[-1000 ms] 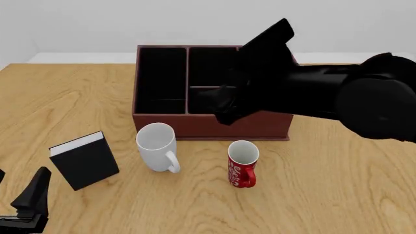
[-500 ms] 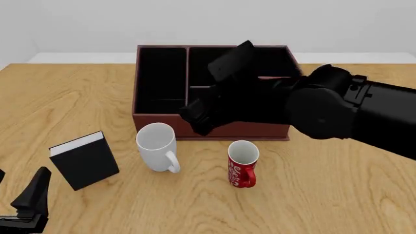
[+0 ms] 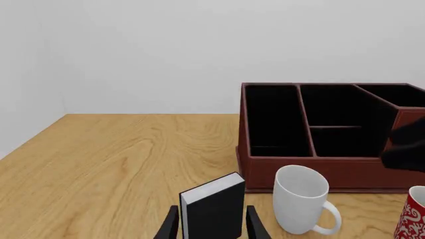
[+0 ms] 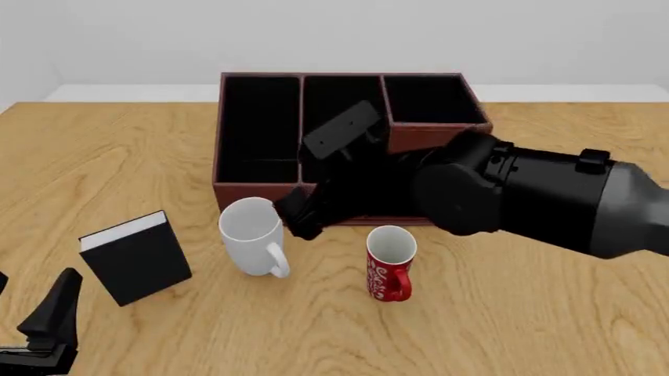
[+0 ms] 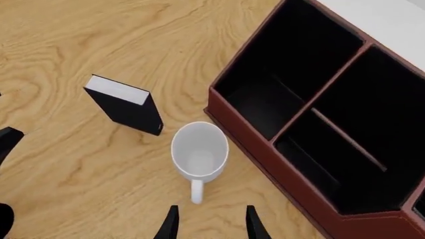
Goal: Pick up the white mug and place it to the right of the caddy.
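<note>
Just beyond right gripper [image 5: 209,224], spread and empty: white mug [image 5: 199,157], ungrasped beside caddy [image 5: 319,129]. Grasp, carry, placement all pending.

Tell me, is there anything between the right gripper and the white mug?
Nothing visible stands between them. The right gripper hangs open just short of the white mug, with only bare table between. The caddy and the book stand off to the sides.
</note>
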Robot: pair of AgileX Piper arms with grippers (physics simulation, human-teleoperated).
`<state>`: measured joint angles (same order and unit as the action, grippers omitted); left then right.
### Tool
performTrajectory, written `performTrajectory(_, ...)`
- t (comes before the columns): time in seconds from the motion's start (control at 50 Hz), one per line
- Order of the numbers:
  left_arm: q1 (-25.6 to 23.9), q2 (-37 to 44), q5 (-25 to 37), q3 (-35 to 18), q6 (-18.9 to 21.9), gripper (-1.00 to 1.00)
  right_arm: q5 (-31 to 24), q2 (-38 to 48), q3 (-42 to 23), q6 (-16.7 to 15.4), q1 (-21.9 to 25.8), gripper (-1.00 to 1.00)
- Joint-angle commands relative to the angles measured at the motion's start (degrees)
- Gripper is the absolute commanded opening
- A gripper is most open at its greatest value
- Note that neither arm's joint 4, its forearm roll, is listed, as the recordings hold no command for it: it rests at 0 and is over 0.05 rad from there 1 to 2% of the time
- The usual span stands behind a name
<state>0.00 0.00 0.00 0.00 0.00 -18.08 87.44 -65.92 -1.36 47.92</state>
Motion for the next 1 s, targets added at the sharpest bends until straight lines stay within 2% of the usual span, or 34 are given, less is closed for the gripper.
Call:
performTrajectory(0.02,0.00,0.00,0.00,0.00,0.00,1.00,0.54,3.45,-0.97,0.89,1.45,1.00)
performTrajectory(0.22,0.00,0.00,0.00,0.00,0.00,1.00,0.26,5.23,-2.30,1.98,2.21,1.00)
performTrajectory(0.54,0.00,0.00,0.00,0.00,0.00,1.00,-1.39,8.75,-5.89,1.82,2.31,1.00)
performTrajectory(1.0,0.00,0.00,0.00,0.00,0.00,1.00,-1.35,12.40,-7.05,2.55,2.20,1.00)
